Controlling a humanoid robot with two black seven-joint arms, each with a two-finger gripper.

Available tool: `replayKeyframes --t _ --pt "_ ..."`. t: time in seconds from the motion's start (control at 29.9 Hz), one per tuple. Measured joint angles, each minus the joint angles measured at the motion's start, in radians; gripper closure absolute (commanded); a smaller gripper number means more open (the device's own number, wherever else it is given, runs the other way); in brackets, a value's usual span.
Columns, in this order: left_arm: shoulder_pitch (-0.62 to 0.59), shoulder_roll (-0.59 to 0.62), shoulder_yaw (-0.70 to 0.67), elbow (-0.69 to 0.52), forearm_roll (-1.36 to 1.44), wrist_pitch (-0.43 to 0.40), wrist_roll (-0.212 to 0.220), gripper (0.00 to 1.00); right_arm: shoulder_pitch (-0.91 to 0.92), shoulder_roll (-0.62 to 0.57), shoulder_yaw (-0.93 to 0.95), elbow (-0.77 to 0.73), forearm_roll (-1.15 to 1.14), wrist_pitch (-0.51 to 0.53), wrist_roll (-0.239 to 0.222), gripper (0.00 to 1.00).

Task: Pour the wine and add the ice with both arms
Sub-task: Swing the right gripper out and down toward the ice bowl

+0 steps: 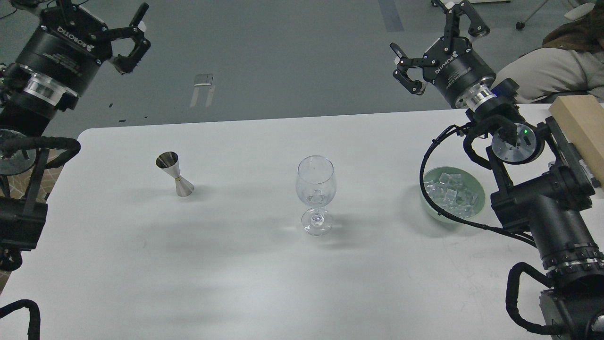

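A clear stemmed wine glass (315, 189) stands upright at the table's middle. A steel jigger (174, 174) stands to its left. A heap of clear ice cubes (450, 189) lies in a pale green bowl (481, 202) at the right, beside my right arm. My left gripper (96, 21) is open and empty, raised high beyond the table's far left corner, its tips partly cut off by the top edge. My right gripper (432, 35) is open and empty, raised beyond the far edge, up and behind the bowl.
The white table (236, 274) has a rounded far left corner. A wooden box (578, 123) lies at the right edge behind my right arm. A seated person (542, 71) is at the far right. A black cable (427, 208) loops over the bowl's left rim.
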Motion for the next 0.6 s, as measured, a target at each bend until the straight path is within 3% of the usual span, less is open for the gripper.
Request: replayKeyframes --t 0.6 --pt "0.064 -0.084 0.075 0.001 0.007 0.005 -0.001 0.02 0.011 0.0 -0.003 -0.031 0.001 0.0 0.007 0.0"
